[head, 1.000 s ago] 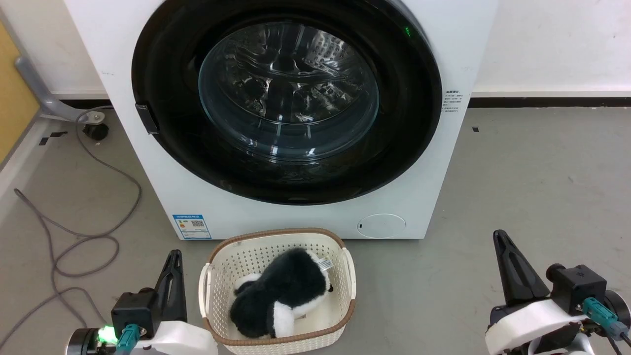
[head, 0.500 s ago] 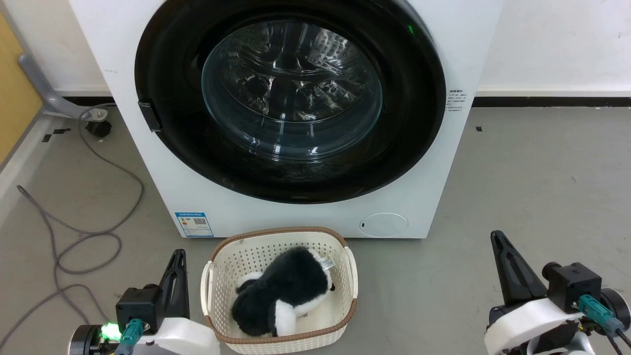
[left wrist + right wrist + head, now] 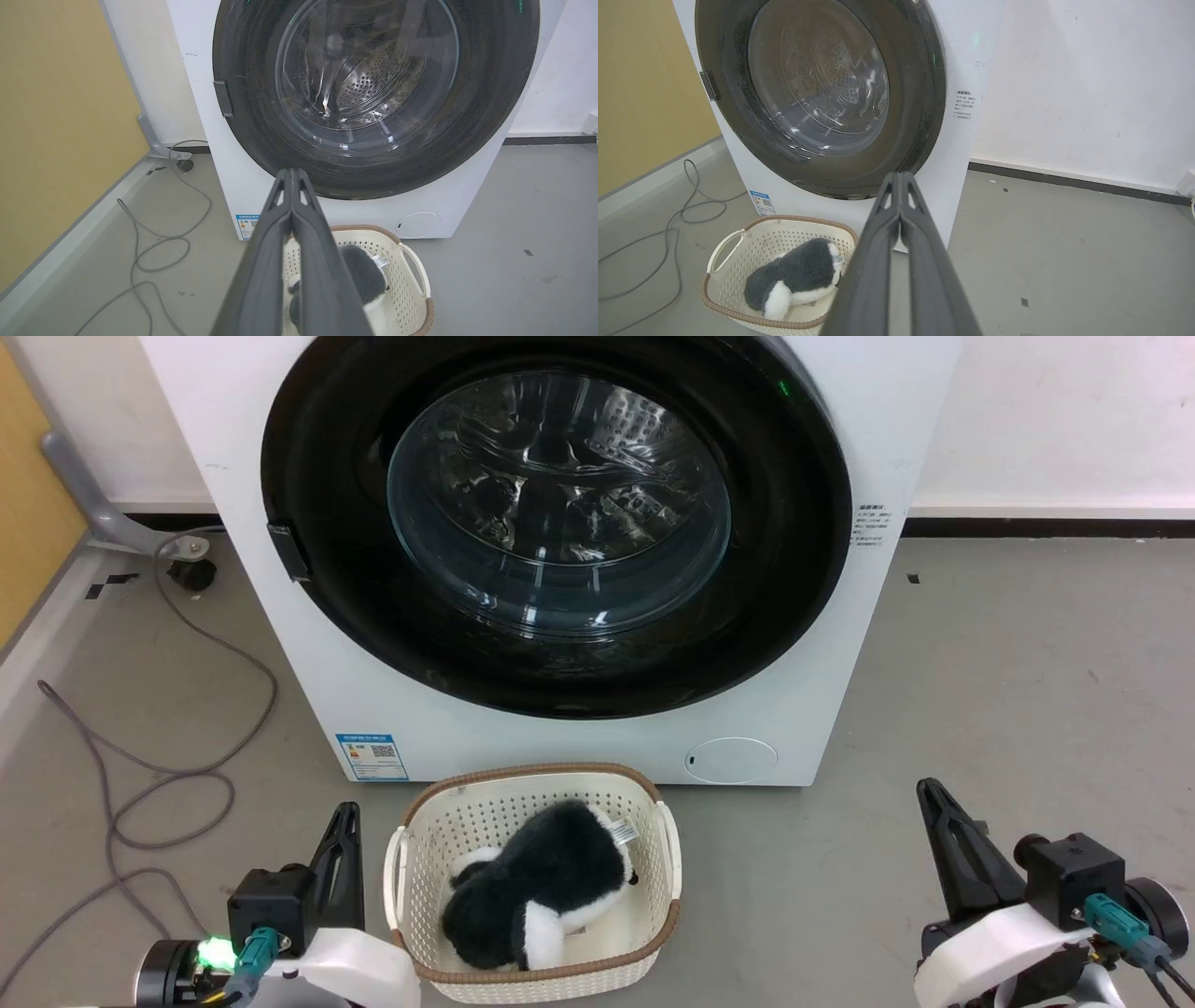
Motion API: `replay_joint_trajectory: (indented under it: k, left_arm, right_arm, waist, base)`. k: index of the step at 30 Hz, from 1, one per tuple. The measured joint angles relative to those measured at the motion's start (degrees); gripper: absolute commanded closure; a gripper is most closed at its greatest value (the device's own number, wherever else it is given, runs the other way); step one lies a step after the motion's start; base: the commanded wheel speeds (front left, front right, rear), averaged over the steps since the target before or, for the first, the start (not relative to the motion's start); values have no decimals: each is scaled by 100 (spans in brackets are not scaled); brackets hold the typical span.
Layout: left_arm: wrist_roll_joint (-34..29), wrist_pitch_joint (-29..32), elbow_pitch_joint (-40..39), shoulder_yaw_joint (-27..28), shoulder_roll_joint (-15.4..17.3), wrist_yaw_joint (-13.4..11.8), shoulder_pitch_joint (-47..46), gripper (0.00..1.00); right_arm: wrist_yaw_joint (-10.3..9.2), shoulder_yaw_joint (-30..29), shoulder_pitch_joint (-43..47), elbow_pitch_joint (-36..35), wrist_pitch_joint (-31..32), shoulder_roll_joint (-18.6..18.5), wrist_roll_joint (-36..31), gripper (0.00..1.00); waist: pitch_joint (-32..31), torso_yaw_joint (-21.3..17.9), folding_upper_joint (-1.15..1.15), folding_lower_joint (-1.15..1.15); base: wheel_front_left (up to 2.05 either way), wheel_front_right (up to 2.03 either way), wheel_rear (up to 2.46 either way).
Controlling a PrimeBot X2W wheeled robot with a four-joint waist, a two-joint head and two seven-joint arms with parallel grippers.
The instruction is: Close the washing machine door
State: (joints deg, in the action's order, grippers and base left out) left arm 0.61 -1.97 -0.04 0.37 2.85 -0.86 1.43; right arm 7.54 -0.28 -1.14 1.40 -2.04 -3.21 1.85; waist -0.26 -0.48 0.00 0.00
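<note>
A yellow panel (image 3: 26, 495) edges the far left, and a grey cable (image 3: 140, 775) loops across the grey floor (image 3: 1008, 691) beside it. At lower left of the head view, the left gripper (image 3: 349, 810) hovers above the floor with its two dark fingers pressed tight together, holding nothing. Just to its right, a cream perforated basket (image 3: 523, 771) with a brown rim sits on the floor close in front of the washing machine (image 3: 523, 747), and a black-and-white plush toy (image 3: 541, 887) lies inside it. The white machine fills the centre. The washing machine door (image 3: 558, 504) lies flat against its front, the black rim nearly as wide as the cabinet, and the steel drum shows through the clear glass bowl. A small dark tab (image 3: 288, 553) sits on the door's left edge. A blue label (image 3: 372, 757) and a round flap (image 3: 731, 760) mark the panel below. At lower right, well apart from the machine, the right gripper (image 3: 927, 788) is likewise fully closed and empty-handed, above the grey floor.
</note>
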Motion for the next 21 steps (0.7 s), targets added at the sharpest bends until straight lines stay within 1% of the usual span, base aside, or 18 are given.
replay_joint_trajectory:
  k: [21]
  left_arm:
    - [-44,196,0,-33,0,63,-54,100]
  right_arm:
    - [0,23,10,-107,198,1,-141,100]
  waist:
    - [26,48,0,0]
  base:
    - [0,0,0]
